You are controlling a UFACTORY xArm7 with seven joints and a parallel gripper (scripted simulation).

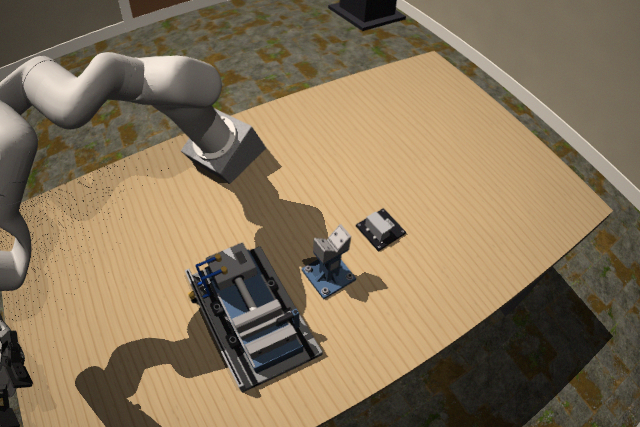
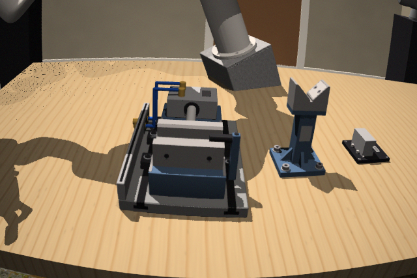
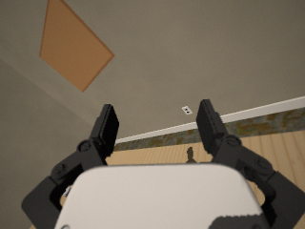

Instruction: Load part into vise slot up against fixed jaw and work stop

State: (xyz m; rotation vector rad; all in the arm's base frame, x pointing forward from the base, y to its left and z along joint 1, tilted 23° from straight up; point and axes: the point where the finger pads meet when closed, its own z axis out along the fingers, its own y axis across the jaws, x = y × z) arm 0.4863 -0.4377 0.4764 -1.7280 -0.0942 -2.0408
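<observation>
Wrist view: the hand (image 3: 157, 125), its two black fingers spread wide with nothing between them, is tilted up toward a grey wall; a white baseboard and a strip of the striped wooden counter (image 3: 286, 148) show beyond the fingertips. Top view: the hand appears only as a dark shape at the lower left frame edge (image 1: 11, 360), well apart from all fixtures, at the end of the white arm (image 1: 129, 81), which rises from a grey base block (image 1: 242, 151) on the counter (image 1: 439, 153). Exterior view: the vise (image 2: 188, 153) stands nearest the camera on a grey base plate with a side rail; its air cylinder (image 2: 191, 101), with blue tubing and brass fittings, drives a rod into the rear moving jaw, while the fixed jaw (image 2: 188, 152), showing two holes, faces it across an open gap. The work stop (image 2: 220, 139), a short black rod on a blue post, points in between the jaws at the right end. To the right of the vise stands the V-block (image 2: 308, 98) on a blue bolted pedestal. Farther right, the part (image 2: 363, 139), a grey block, rests on the black infeed plate (image 2: 382, 159); its slot orientation cannot be told.
</observation>
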